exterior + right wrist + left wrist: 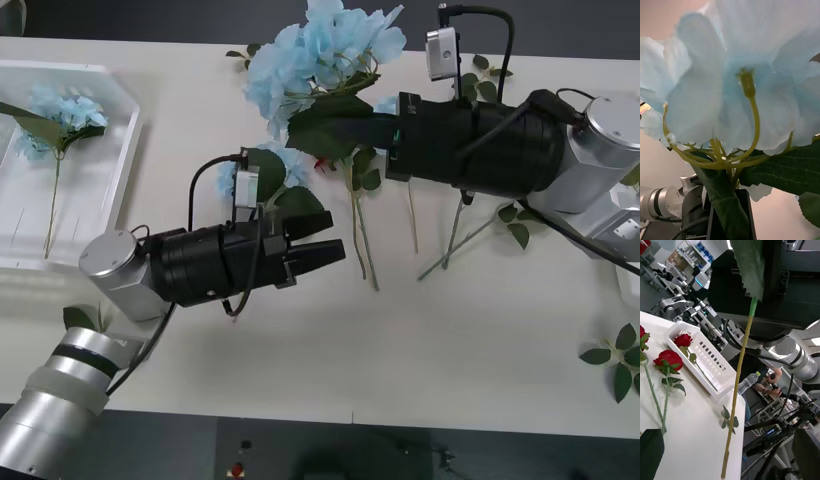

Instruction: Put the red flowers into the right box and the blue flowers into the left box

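Gripping a blue flower [325, 55] by the top of its stem, the right gripper [385, 140] hangs above the middle of the table [400, 330]; its black fingers are clenched on the stalk just behind the bloom. In the front view the pale sky-blue cluster spreads out past the fingertips toward the table's far edge, with large dark leaves [325, 125] bunched right at the pads. In the right wrist view the petals [733, 75] fan out just beyond the fingers, thin yellow-green stalklets [715, 159] gathering into the stem beside a broad veined leaf [790, 168]. The left wrist view shows the long axis: a thin yellow-green stem [738, 378] dropping from the right arm's black body, tilted slightly, its lower end free above the table.

The left gripper [325, 255] sits near the table's centre, black fingers spread apart and gripping nothing, pointing toward the hanging stem. Beyond its fingertips in the left wrist view lie two red flowers [670, 358] on the table, blooms up, and one more rose [683, 340] inside the right box [715, 367]. In the left box [100, 200] another blue flower [60, 115] lies with its stem toward the near side.
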You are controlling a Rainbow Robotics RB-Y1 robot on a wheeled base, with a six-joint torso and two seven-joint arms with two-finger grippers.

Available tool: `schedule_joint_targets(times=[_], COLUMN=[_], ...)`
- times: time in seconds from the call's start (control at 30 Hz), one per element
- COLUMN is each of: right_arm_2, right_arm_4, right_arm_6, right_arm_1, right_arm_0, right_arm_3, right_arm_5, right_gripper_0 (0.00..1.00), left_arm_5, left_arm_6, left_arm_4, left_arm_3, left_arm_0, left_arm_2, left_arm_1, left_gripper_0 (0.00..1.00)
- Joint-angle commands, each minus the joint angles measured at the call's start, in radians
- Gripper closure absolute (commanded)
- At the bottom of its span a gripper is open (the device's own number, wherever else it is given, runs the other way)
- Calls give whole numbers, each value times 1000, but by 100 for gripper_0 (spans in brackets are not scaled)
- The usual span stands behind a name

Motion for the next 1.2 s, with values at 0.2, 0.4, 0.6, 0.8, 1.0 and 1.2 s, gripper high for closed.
schedule_joint_targets(times=[0.2, 0.4, 0.6, 0.8, 1.0, 1.2], right_arm_2=[-12, -12, -12, -12, -12, -12], right_arm_4=[-4, -5, -4, -5, -5, -41], right_arm_6=[5, 5, 5, 5, 5, 5], right_arm_1=[18, 18, 18, 18, 18, 18], right_arm_0=[-27, -25, -27, -25, -25, -25], right_arm_3=[-9, -9, -9, -8, -8, 4], right_arm_5=[5, 3, 3, -1, -15, 0], right_gripper_0=[100, 100, 100, 100, 13, 0], left_arm_5=[-24, -65, -96, -103, -103, -82], left_arm_6=[8, 8, 8, 8, 8, 8], left_arm_4=[10, 7, 7, 7, 12, 21], left_arm_3=[-15, -15, -15, -15, -15, -20], left_arm_0=[-70, -75, -81, -81, -82, -82], left_arm_2=[-37, -73, -99, -97, -80, -42], left_arm_1=[-26, -33, -36, -35, -21, 17], left_gripper_0=[13, 100, 100, 100, 100, 100])
